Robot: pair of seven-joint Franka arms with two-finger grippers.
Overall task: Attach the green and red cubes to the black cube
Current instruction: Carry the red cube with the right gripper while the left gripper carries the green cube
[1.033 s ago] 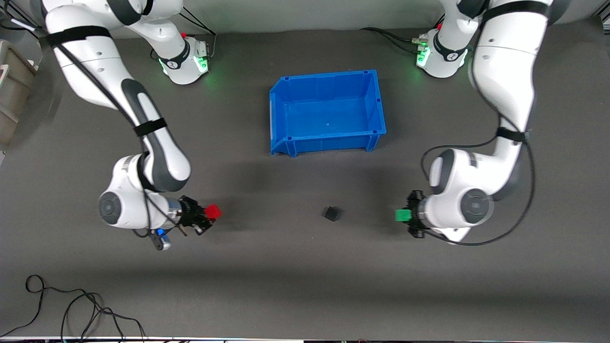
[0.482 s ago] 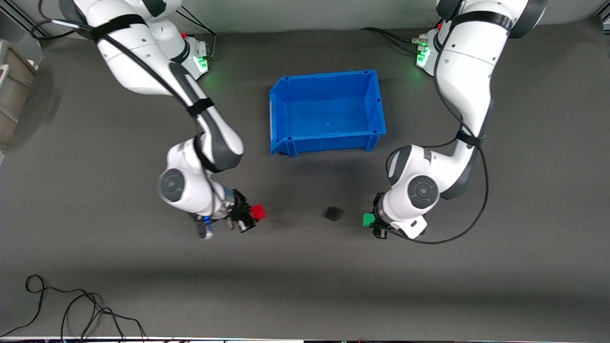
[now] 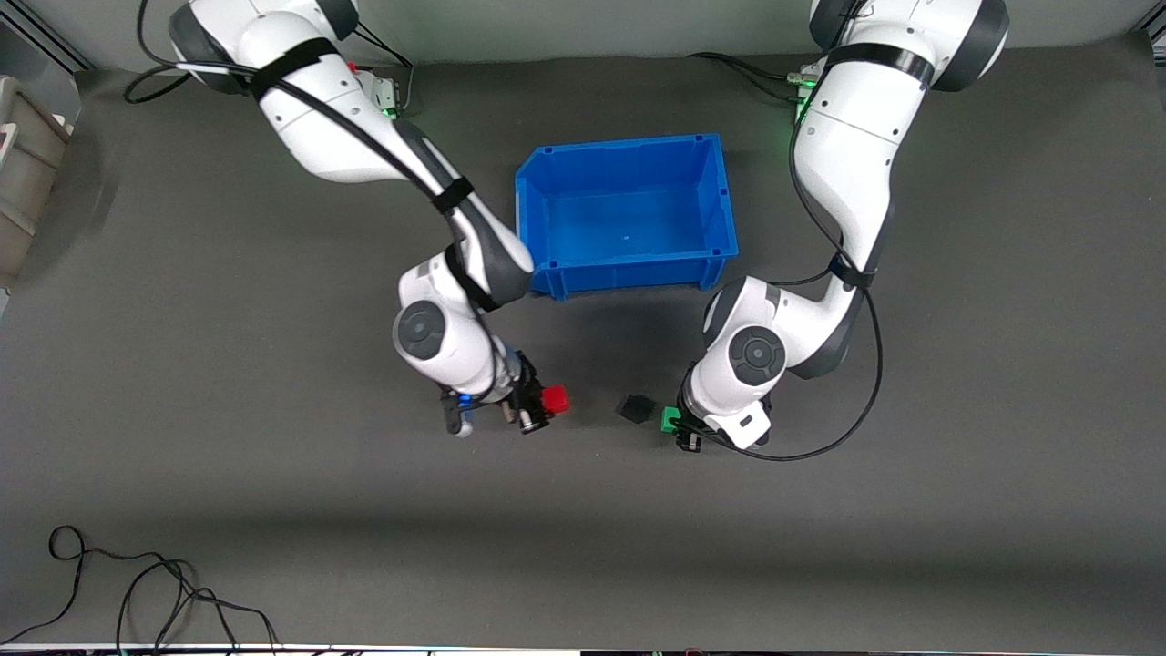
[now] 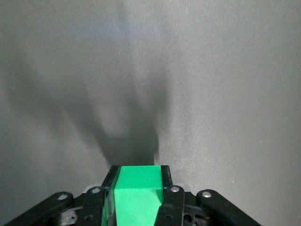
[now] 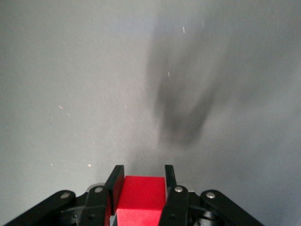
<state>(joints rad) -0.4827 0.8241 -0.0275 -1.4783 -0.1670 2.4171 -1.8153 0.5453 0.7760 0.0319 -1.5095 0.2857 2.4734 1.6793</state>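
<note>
Both arms close in on the black cube (image 3: 636, 407): red cube (image 3: 555, 398) nears, green cube (image 3: 669, 419) now just beside it.

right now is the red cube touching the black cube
No, the red cube in the right hand stands apart from the black cube, grey mat between them.

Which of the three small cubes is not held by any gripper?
The black cube: it rests alone on the mat. The red cube sits clamped in the right gripper, the green cube in the left gripper.
</note>
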